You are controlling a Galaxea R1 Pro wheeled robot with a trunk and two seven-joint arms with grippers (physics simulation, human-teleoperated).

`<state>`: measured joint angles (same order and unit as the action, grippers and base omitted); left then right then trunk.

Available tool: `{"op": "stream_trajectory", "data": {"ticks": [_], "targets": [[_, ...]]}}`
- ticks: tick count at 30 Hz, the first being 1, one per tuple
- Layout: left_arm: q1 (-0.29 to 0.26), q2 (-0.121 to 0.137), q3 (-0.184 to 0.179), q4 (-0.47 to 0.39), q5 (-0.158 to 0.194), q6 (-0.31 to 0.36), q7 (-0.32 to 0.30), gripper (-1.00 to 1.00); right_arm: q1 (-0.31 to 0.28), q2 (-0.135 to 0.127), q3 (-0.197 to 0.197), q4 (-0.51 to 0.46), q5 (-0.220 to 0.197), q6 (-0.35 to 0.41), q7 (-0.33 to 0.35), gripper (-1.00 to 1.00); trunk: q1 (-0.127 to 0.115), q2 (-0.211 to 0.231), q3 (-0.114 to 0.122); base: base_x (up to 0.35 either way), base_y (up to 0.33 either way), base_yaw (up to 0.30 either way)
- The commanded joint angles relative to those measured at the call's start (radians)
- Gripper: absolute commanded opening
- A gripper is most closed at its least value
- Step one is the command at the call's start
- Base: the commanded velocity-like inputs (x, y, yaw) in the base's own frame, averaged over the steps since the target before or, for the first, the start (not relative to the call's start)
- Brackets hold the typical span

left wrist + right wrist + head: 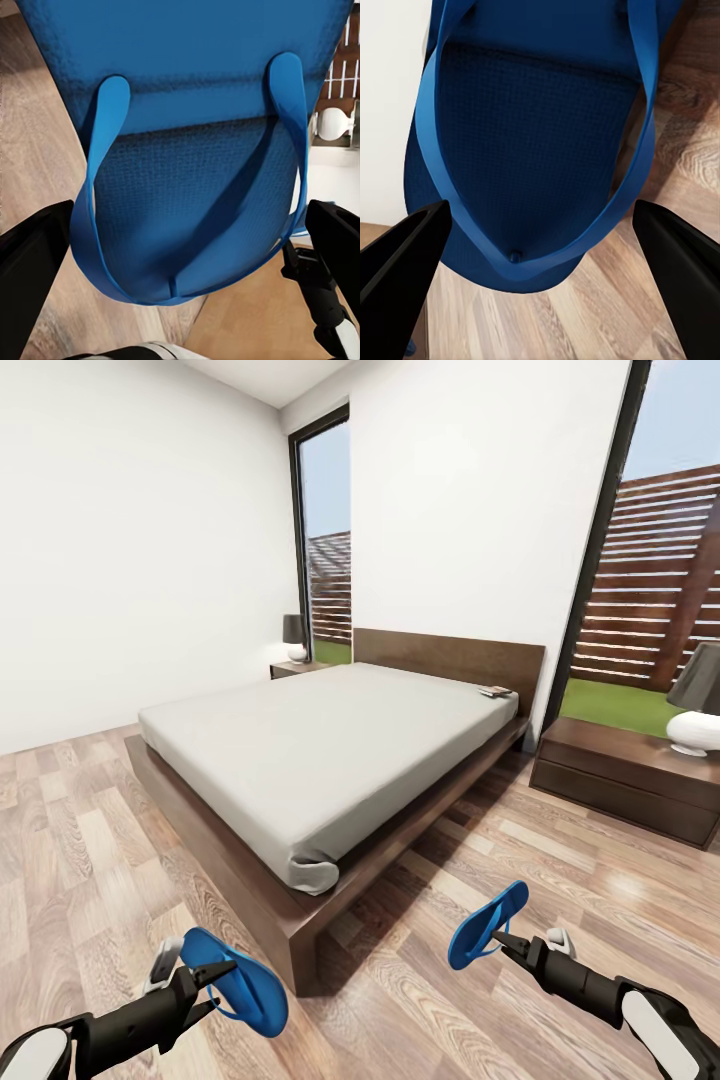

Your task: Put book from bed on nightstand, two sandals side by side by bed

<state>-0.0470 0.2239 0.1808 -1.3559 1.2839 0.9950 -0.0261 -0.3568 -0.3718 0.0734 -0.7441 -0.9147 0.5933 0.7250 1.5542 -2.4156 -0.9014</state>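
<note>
The head camera looks forward and down from near the foot corner of the bed (330, 760), taking in both windows; each wrist camera sits very close behind a blue sandal (195, 150) (532, 142), facing along black fingers; all three share the plank floor (80, 840).

A bright blue sandal (240, 980) hangs tilted at the left pincer (205, 988), its thin strap (101, 187) looped at the tips. The second sandal (487, 925) stands near upright at the right pincer (505, 943). Far beyond that one, the small dark book (494, 691) lies flat on the bed's grey mattress (320, 745), near the headboard (450, 657), with a dark-brown nightstand (620, 775) just beside the bed.
</note>
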Motion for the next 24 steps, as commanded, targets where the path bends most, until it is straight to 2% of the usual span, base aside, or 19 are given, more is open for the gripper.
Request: {"op": "stream_trajectory", "data": {"ticks": [1, 9, 12, 14, 18, 21, 24], "targets": [[-0.001, 0.000, 0.001, 0.000, -0.002, 0.005, -0.003, -1.00, -0.001, -0.001, 0.003, 0.000, -0.009, 0.006, -0.001, -1.00, 0.000, 0.000, -0.001, 0.000, 0.000, 0.000], [-0.001, -0.004, -0.001, 0.000, -0.001, 0.005, 0.002, -1.00, -0.001, -0.001, 0.003, 0.000, -0.012, 0.005, -0.001, -1.00, 0.000, 0.000, -0.001, 0.000, 0.000, 0.000], [-0.001, -0.007, -0.002, 0.000, -0.015, 0.006, 0.003, -1.00, -0.001, -0.001, 0.003, 0.000, -0.012, 0.005, -0.001, -1.00, 0.000, 0.000, -0.001, 0.000, 0.000, 0.000], [-0.001, -0.012, -0.017, 0.000, -0.032, 0.007, 0.003, -1.00, -0.001, -0.001, 0.003, 0.000, -0.011, 0.005, -0.001, -1.00, 0.000, 0.000, -0.001, 0.000, 0.000, 0.000], [-0.001, -0.020, -0.117, 0.000, -0.070, 0.007, 0.003, -1.00, -0.001, -0.002, 0.003, 0.000, -0.011, 0.005, -0.001, -1.00, 0.000, 0.000, -0.001, 0.000, 0.000, 0.000], [-0.001, -0.025, -0.146, 0.000, -0.076, 0.007, 0.003, -1.00, -0.001, -0.002, 0.003, 0.000, -0.011, 0.005, -0.001, -1.00, 0.000, 0.000, -0.001, 0.000, 0.000, 0.000], [-0.001, -0.046, -0.161, 0.000, -0.078, 0.008, 0.003, -1.00, -0.001, -0.002, 0.003, 0.000, -0.010, 0.005, -0.001, -1.00, 0.000, 0.000, -0.001, 0.000, 0.000, 0.000]]}}
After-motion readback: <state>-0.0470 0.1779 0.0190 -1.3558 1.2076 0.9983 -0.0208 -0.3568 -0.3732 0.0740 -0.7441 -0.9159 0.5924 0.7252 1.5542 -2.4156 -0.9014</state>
